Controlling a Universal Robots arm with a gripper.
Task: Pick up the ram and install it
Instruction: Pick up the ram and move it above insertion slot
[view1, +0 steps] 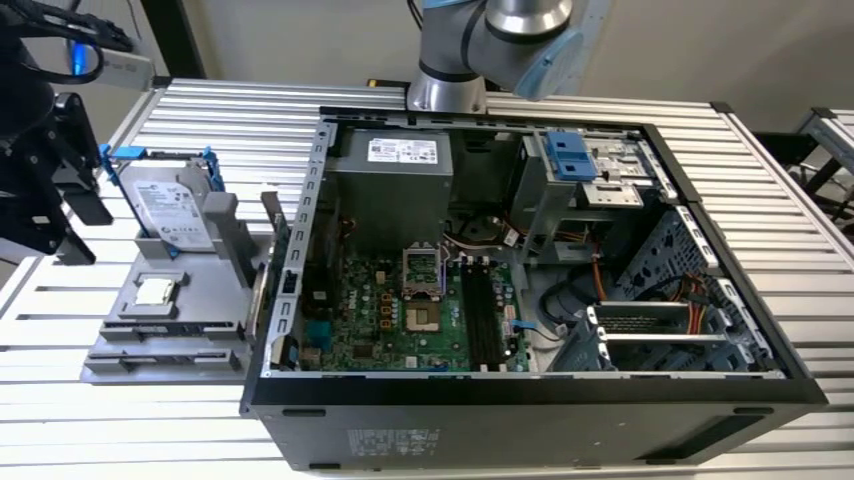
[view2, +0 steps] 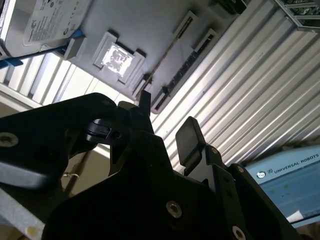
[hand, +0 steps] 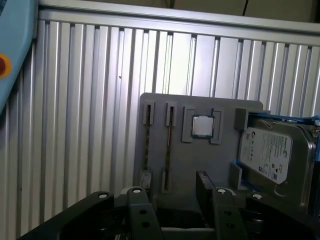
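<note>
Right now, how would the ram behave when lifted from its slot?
Probably stiff and light: the ram shows as a thin, straight strip. Standing on edge in the grey holder, it may tip once freed.

Slatted table (view1: 200, 110): computer case (view1: 534, 425), grey tray (view1: 207, 300).

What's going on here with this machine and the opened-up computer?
A robot arm is working next to an open computer case. Its pincer is open and empty, and hovers over a grey tray of parts. The tray holds a hard drive, a processor chip and the ram, which stands on edge in a slot. The ram has not been picked up yet, and the long black slots on the motherboard look empty.
</note>
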